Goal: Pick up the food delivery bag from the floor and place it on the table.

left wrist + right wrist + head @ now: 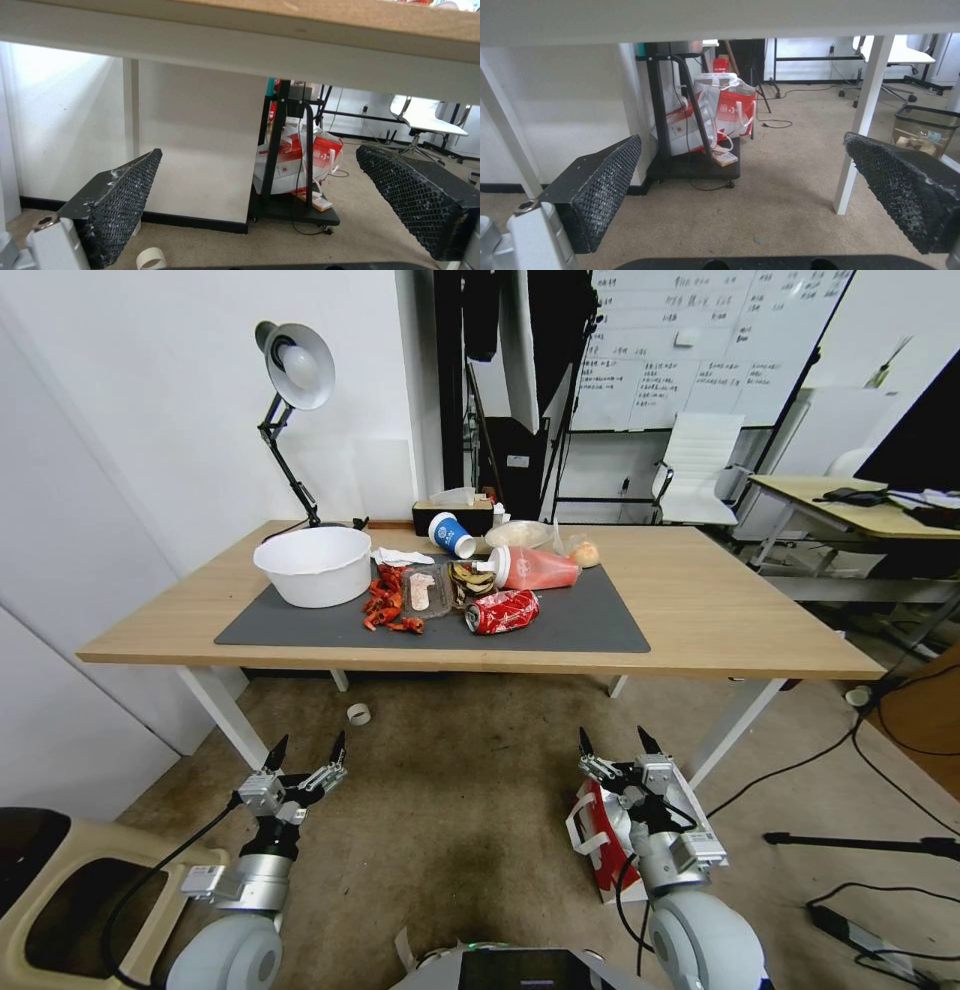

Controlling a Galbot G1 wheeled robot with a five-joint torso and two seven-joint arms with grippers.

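Observation:
The food delivery bag [598, 848] stands on the floor [450, 800] at the right, white with a red side panel and white handles, largely hidden behind my right arm. Just above and in front of the bag, my right gripper [615, 742] [742, 150] is open and holds nothing. My left gripper [309, 750] [257, 165] hangs open over bare floor at the left, well apart from the bag. Both point toward the table [720, 610], a light-wood top on white legs with a dark grey mat [590, 625].
On the mat are a white bowl [312, 565], a crushed red can [503, 611], cups and food scraps. A tape roll [358, 713] lies under the table. A beige bin [60, 890] is at the left, cables [890, 740] at the right. Other red-white bags [710, 116] sit on a black cart.

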